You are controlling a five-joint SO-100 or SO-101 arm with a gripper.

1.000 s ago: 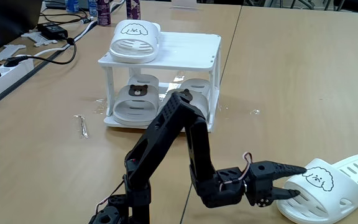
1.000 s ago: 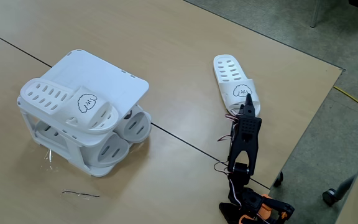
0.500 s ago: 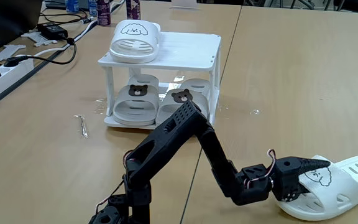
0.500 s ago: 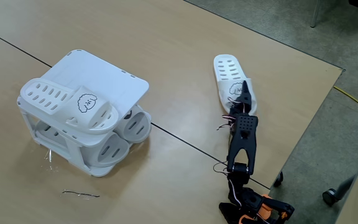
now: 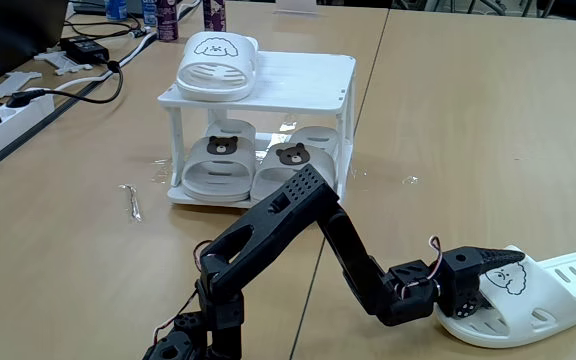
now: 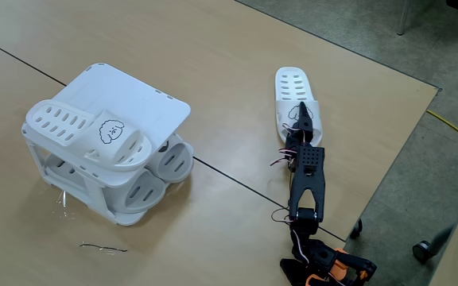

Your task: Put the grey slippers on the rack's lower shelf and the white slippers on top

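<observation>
- Near table's right edge in a fixed view: loose white slipper (image 5: 543, 300), flat on wood, heel end cut off by frame.
- Gripper (image 5: 498, 272) at its puppy-face strap; upper finger on top of strap, other one seems to go inside the opening. Looks partly closed round strap, but firm grip – can't tell.
- In another fixed view, same slipper (image 6: 293, 99) sits close to table corner; bare wood all round it.
- Rack (image 5: 313, 75) well apart, wide open table between.
- 2nd white slipper (image 5: 216, 65) on top tier, left half; right half free.
- Grey slippers (image 5: 220, 165) side by side on lower shelf (image 5: 183, 195), filling its width.
</observation>
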